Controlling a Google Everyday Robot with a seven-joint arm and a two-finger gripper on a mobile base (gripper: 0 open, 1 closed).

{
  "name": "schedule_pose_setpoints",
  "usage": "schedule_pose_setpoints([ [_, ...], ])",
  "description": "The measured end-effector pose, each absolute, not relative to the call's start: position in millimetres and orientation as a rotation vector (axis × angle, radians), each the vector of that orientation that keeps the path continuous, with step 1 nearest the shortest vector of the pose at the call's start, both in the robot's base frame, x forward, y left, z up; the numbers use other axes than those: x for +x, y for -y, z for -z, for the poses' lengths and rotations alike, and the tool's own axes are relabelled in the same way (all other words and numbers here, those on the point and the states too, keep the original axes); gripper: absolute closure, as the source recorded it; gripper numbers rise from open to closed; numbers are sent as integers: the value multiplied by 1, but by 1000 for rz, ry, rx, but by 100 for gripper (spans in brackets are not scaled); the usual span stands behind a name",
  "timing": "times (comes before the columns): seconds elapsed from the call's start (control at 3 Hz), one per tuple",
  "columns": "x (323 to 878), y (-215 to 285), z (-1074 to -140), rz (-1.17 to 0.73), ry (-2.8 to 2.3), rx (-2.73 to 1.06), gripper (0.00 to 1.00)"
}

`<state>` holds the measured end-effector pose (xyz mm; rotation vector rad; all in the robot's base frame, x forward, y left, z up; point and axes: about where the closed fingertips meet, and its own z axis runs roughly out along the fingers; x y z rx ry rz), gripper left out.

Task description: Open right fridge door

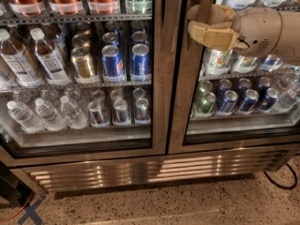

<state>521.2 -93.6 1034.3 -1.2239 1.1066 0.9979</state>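
The right fridge door (183, 111) is a steel-framed glass pane that fills the right half of the view and sits flush with the fridge front. Cans and bottles show through its glass. My gripper (199, 25) is at the upper part of the door's left stile, close to the seam between the two doors. It reaches in from the right on a beige forearm (262, 29), and the arm hides part of the glass behind it.
The left door (158, 78) is shut, with water bottles, gold and blue cans behind it. A steel vent grille (140, 170) runs along the fridge bottom. A black cable (281, 183) lies on the speckled floor at right, and an orange cord (16, 211) at left.
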Motion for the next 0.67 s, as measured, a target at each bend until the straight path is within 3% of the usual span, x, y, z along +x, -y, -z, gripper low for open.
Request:
schedule_pose_setpoints([
  [0.67,541,103,-1037,-998,-1106,-1224,100],
])
